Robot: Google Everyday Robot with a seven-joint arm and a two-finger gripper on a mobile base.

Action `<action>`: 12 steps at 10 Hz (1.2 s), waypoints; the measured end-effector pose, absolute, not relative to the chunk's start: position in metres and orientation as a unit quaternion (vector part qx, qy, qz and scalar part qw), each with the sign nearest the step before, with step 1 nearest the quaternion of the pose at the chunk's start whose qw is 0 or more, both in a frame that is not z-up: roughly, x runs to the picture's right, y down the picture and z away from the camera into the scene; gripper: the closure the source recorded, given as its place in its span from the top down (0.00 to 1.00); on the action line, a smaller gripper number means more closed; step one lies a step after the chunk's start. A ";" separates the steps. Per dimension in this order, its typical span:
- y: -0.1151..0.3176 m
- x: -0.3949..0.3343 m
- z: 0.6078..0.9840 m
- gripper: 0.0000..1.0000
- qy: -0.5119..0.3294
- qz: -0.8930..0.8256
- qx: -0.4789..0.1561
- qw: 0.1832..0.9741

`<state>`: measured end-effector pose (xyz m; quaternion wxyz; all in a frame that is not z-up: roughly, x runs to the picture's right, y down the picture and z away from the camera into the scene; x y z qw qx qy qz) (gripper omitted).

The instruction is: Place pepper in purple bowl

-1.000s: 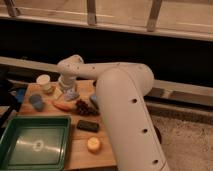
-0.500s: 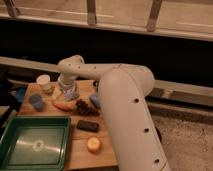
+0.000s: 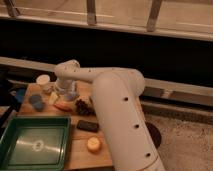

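The gripper (image 3: 65, 94) hangs wide open and empty just over the pepper (image 3: 63, 105), at the left of the table (image 3: 77, 150). Closing off-centre could squirt the slender pepper aside. The purple bowl (image 3: 153, 135), seemingly the dark disc right of the arm, sits well apart.

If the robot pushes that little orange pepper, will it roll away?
Probably not far. The pepper looks long and slim, so it would likely swivel or slide rather than roll straight. It looks small, so it is probably light and easy to nudge across the wooden board. The gripper sits just above it, so even a soft bump might shift it.
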<state>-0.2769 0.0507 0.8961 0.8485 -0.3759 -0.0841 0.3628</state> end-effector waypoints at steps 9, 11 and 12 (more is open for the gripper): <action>0.100 -0.314 0.913 0.78 -0.073 0.346 -0.423 0.834; 0.096 -0.309 0.913 0.60 -0.071 0.345 -0.420 0.837; 0.096 -0.309 0.912 0.51 -0.070 0.345 -0.421 0.836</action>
